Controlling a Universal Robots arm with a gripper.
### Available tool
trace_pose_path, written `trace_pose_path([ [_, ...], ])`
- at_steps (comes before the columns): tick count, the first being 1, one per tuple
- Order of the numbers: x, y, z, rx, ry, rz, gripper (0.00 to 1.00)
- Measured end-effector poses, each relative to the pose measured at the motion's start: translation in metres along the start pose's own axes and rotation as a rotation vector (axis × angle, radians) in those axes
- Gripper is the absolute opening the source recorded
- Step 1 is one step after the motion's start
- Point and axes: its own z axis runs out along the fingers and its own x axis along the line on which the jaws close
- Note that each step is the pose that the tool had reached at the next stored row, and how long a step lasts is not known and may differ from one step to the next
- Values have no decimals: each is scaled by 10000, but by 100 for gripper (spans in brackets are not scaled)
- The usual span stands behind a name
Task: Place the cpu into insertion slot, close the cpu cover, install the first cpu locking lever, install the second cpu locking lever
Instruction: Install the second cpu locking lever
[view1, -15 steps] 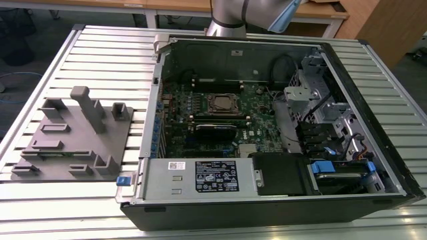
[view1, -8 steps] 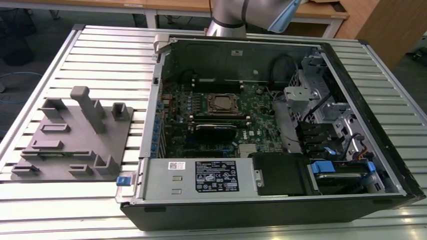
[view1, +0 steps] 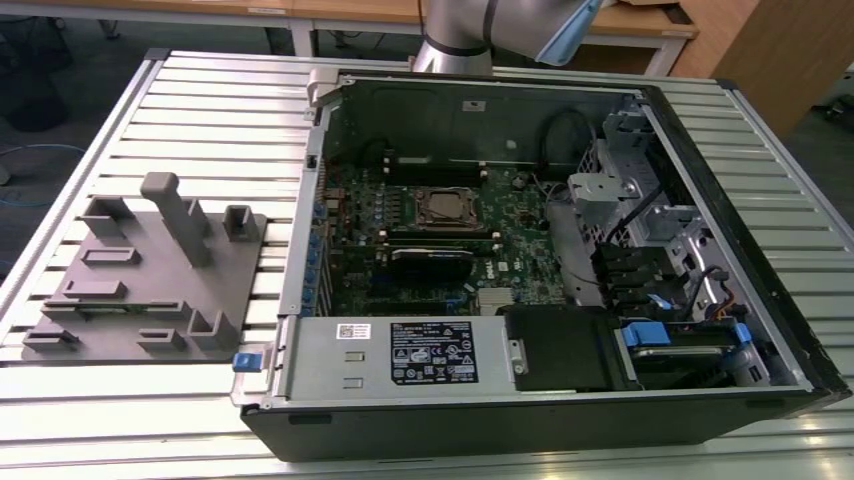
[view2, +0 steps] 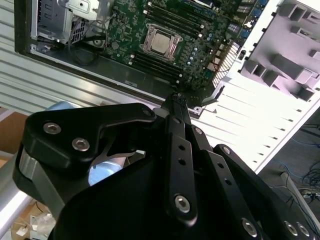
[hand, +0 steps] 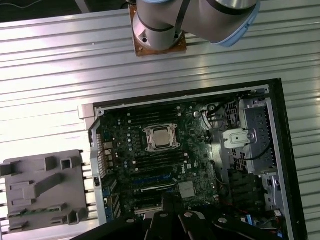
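The black end effector (view2: 176, 100) is seen closest to the lens in the second wrist view, with its fingers (view2: 175, 150) drawn together to a closed tip and nothing held between them. It is raised well above the open computer case (view2: 50, 47) and touches nothing; its fingertips (hand: 170, 202) are also seen at the edge of the first wrist view.

The case (view1: 534, 420) is laid on its side on the ribbed metal tabletop (view1: 134, 420), with the green circuit board (view1: 400, 290) exposed. The cpu (view1: 446, 207), a dull silver square, is seated in the insertion slot (view1: 416, 193) near the middle of the board. In both wrist views the cpu (hand: 161, 137) (view2: 160, 42) is framed by the cpu cover (hand: 148, 131) (view2: 146, 46), which appears to lie flat around it. The locking levers cannot be made out.

A grey fixture plate (view1: 134, 290) with upright blocks is placed on the tabletop just beside the case, toward the exterior view's left. The arm base (hand: 160, 30) is mounted on the tabletop beyond the case.
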Motion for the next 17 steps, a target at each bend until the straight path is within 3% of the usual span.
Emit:
trace_pose_path([
  [4, 3, -5, 72, -29, 6, 0, 11],
  [17, 16, -18, 308, -31, 6, 0, 11],
])
